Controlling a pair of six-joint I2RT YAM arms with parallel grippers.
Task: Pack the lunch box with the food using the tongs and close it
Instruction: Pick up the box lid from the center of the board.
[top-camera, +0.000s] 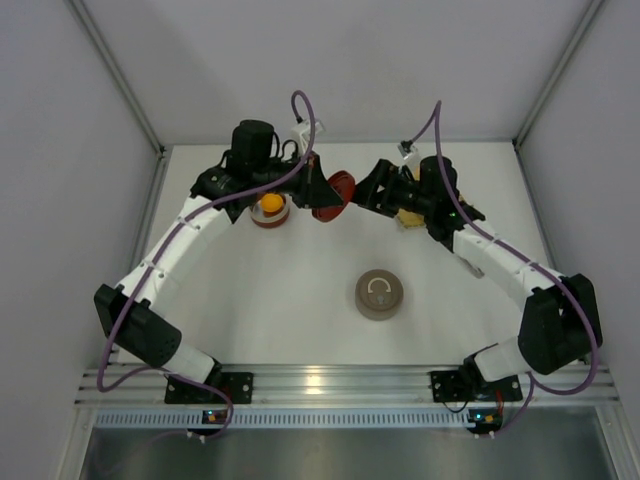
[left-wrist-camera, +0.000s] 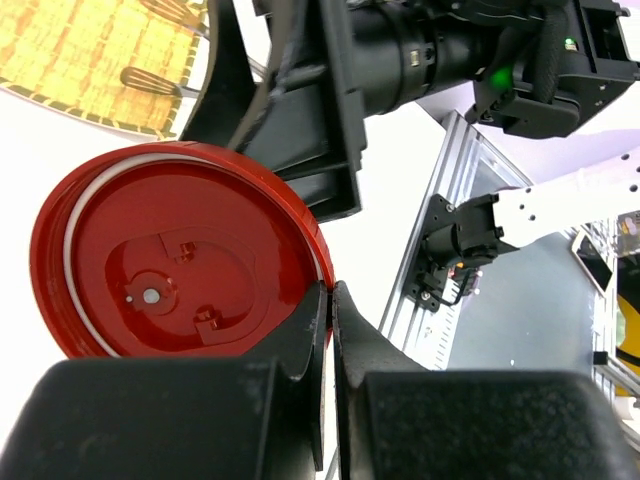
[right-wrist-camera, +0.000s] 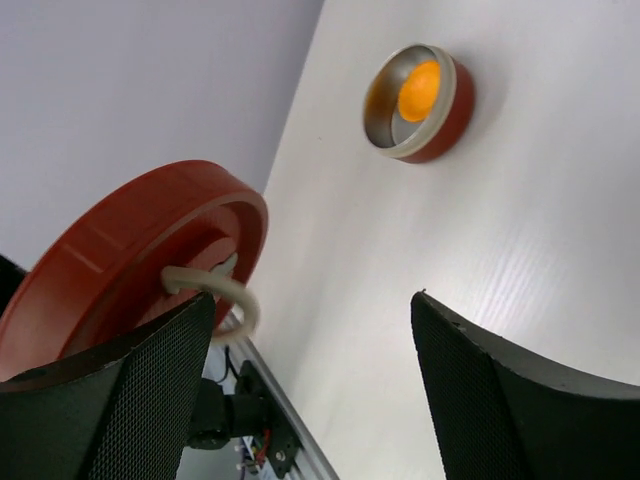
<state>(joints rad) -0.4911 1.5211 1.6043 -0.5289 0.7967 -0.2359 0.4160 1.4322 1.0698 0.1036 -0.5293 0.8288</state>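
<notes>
Slippage is the risk: the left gripper (left-wrist-camera: 330, 292) is clenched only on the rim of the round red plastic lid (left-wrist-camera: 170, 250), held on edge, so a nudge from the spread-jawed, empty right gripper (right-wrist-camera: 312, 300) could twist it loose. The right wrist view shows the lid's white ring handle (right-wrist-camera: 238, 300) and the round orange ball (right-wrist-camera: 420, 90) lying in the open red tin (right-wrist-camera: 458, 108) on the white surface (right-wrist-camera: 520, 230); the left wrist view shows the lid's underside.
</notes>
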